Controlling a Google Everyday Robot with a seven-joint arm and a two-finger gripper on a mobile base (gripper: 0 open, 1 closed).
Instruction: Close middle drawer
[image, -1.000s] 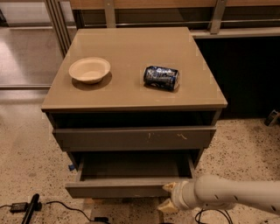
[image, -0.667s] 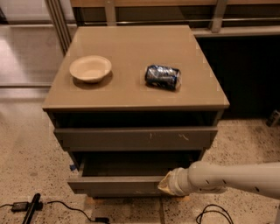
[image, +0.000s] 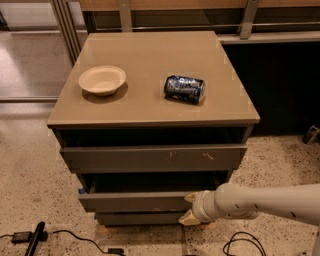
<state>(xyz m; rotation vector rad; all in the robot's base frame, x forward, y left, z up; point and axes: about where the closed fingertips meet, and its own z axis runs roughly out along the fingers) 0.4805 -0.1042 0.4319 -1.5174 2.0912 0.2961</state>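
Note:
The middle drawer (image: 135, 201) is a wide shallow grey-brown drawer with a plain flat front. It stands a little way out of the cabinet, with a dark strip of its inside showing behind the front. My gripper (image: 188, 207) is at the end of the pale arm that comes in from the right. It sits against the right end of the drawer's front. Above it is the taller drawer front (image: 152, 158) with small pale scratch marks.
On the cabinet top (image: 145, 107) are a beige bowl (image: 102, 80) at the left and a dark blue can (image: 184, 89) lying on its side at the right. Black cables (image: 50, 235) lie on the speckled floor at the lower left. A dark wall stands at the right.
The drawer has slid inward; less of its inside shows than before. My gripper and arm have moved in with its front.

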